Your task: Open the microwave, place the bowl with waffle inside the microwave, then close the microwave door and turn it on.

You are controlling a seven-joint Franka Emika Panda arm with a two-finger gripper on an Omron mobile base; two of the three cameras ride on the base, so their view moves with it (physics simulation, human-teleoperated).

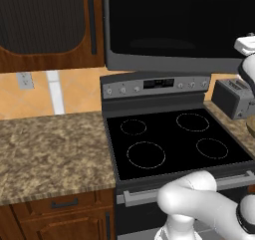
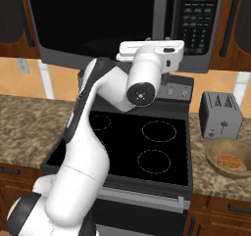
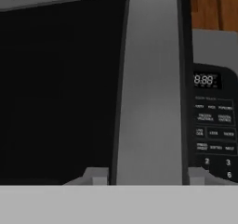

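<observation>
The gripper [image 3: 148, 174] is clamped on the handle bar [image 3: 151, 88] of the microwave door [image 3: 60, 88]. The bowl with waffle [image 2: 228, 158] is seen right of the stove [image 2: 142, 147].

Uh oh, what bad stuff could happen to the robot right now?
1. The gripper straddles the microwave door handle near its lower end; if the grip is loose, the fingers might slip off when pulling.
2. The hand is close to the keypad, so a sideways slip could press buttons.
3. The door may swing toward the arm, which stands in front of it.
</observation>
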